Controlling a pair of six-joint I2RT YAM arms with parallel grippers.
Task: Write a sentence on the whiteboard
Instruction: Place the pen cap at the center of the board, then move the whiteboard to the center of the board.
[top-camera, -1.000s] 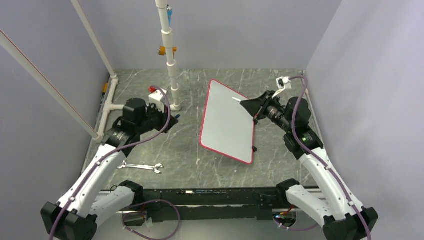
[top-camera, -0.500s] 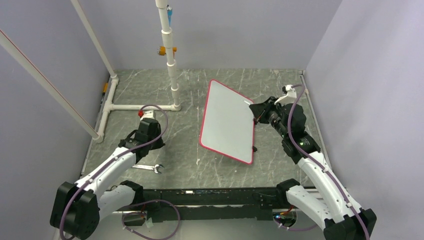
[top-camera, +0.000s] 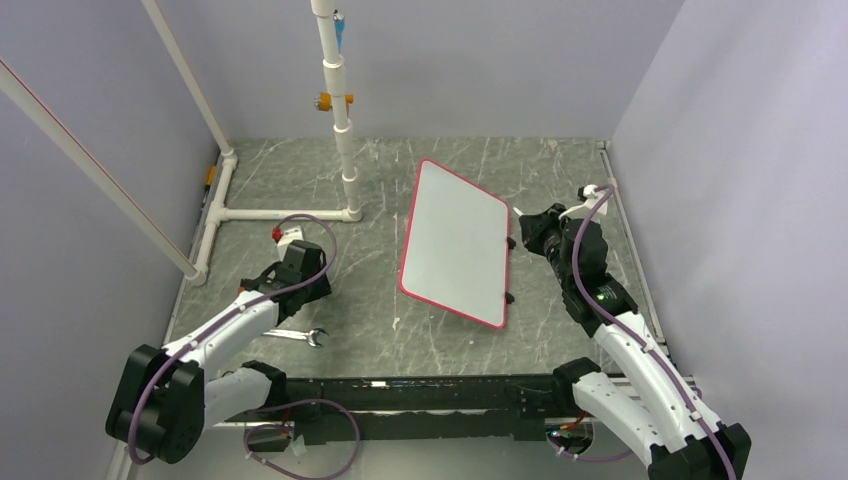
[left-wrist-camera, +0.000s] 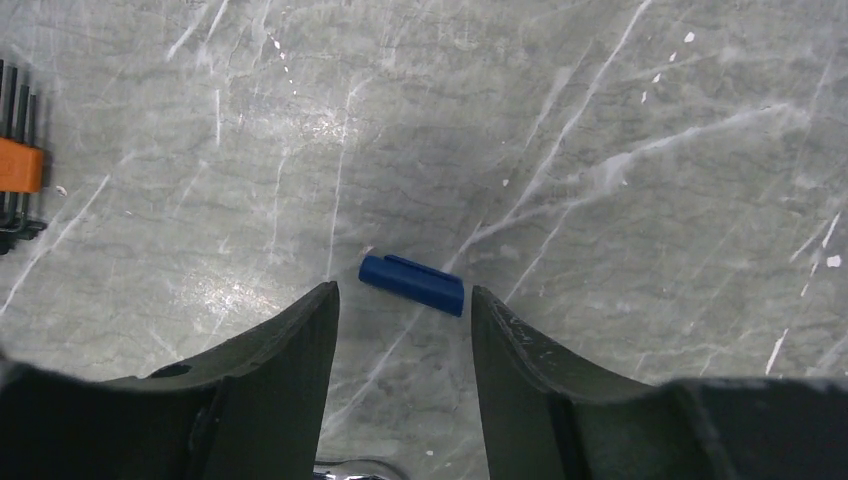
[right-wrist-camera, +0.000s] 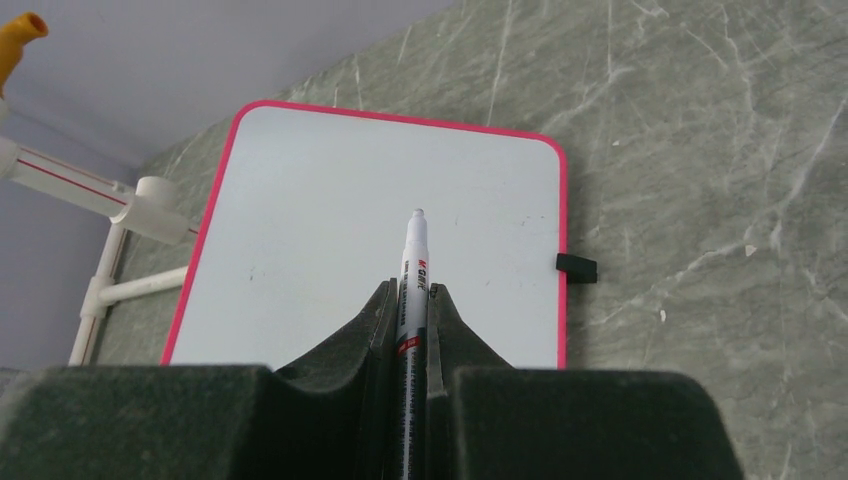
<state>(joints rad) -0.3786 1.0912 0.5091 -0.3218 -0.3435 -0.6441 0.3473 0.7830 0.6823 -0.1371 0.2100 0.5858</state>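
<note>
The whiteboard (top-camera: 455, 245) stands at a slant mid-table, white with a red rim and black feet. Its face is blank, and no sentence shows on it. My right gripper (top-camera: 530, 224) is at the board's right edge, shut on a white marker (right-wrist-camera: 413, 262). The marker's bare tip (right-wrist-camera: 417, 214) points out over the whiteboard (right-wrist-camera: 330, 240). My left gripper (top-camera: 306, 284) is low over the table at the left, open and empty. A blue marker cap (left-wrist-camera: 412, 283) lies on the table just beyond its fingertips (left-wrist-camera: 318, 305).
A metal wrench (top-camera: 290, 335) lies just in front of the left gripper. A white pipe frame (top-camera: 345, 150) stands at the back left. A hex key set in an orange holder (left-wrist-camera: 18, 165) lies to the left. A black board foot (right-wrist-camera: 576, 267) sticks out at the board's right rim.
The left arm has pulled back from the pipe base and dropped low near the wrench. The right gripper has drawn back to the right, off the board's face, with the marker in it.
</note>
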